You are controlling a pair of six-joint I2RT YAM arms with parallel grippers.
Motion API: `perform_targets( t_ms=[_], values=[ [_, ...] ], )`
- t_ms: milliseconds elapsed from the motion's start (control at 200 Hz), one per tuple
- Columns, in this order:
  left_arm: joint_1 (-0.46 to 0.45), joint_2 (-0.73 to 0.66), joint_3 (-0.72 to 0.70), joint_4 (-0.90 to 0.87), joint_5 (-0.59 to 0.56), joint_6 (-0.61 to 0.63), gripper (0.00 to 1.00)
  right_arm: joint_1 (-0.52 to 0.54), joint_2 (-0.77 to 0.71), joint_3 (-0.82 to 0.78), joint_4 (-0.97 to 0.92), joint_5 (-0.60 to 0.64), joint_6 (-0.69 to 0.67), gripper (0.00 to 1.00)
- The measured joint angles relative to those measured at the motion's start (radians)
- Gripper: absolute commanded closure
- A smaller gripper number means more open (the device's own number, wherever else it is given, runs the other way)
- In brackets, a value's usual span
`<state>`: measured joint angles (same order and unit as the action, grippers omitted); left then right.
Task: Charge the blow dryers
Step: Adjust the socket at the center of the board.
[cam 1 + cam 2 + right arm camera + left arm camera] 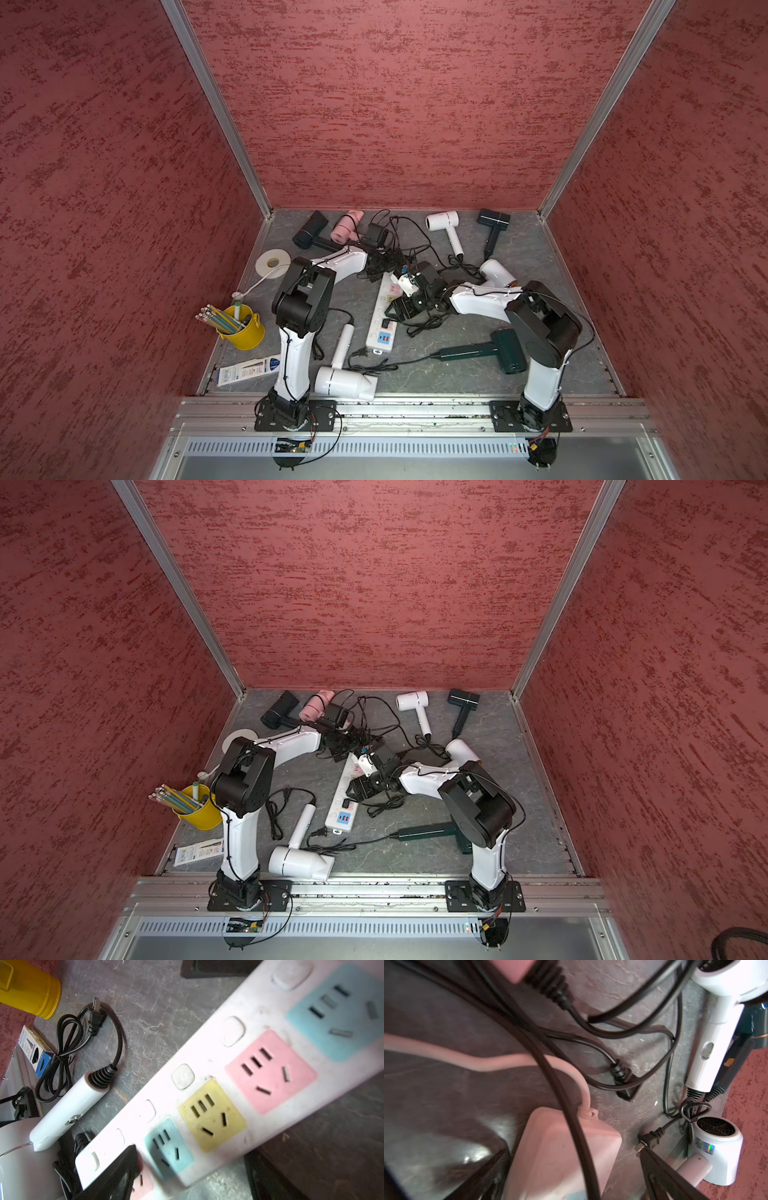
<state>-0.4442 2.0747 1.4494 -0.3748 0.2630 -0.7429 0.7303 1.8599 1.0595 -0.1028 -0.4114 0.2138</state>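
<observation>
Red walls box in a grey table whose near edge carries both arms. The left arm reaches back toward the middle. It covers the handle of the pink dryer and part of the black dryer beside it at the back left. The right arm bends across the middle. It hides most of a white dryer and, in a top view, the head of the green dryer lying at the front right. The strip runs down the table's middle, its far end under the two wrists. The front dryer, white, lies near the left arm's base. The back white dryer and the navy dryer lie side by side at the back right. Cords tangle among the back dryers and cannot be followed to their plugs. The left gripper has its fingers wide apart just above the strip's far end, with one of the cords running between them. It grips nothing, and that close view is only partly blurred. The right gripper is spread wide over the strip's coloured sockets, holding nothing; whether a finger touches the strip I cannot tell. One black plug sits in the strip near its front end.
</observation>
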Motion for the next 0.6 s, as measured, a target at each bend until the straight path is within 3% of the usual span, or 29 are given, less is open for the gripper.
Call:
perform_targets(
  t_ms=[180,255,601],
  values=[
    [-0.005,0.000,0.001,0.005,0.016,0.011,0.01,-0.007,-0.084,-0.031,0.002,0.020,0.019,0.08],
    [-0.005,0.000,0.006,-0.001,0.025,0.020,0.01,-0.016,-0.138,-0.032,0.011,0.039,0.031,0.00],
    [-0.004,-0.014,0.055,-0.039,0.032,0.080,0.00,-0.107,-0.317,-0.094,0.068,0.161,0.164,0.00]
  ],
)
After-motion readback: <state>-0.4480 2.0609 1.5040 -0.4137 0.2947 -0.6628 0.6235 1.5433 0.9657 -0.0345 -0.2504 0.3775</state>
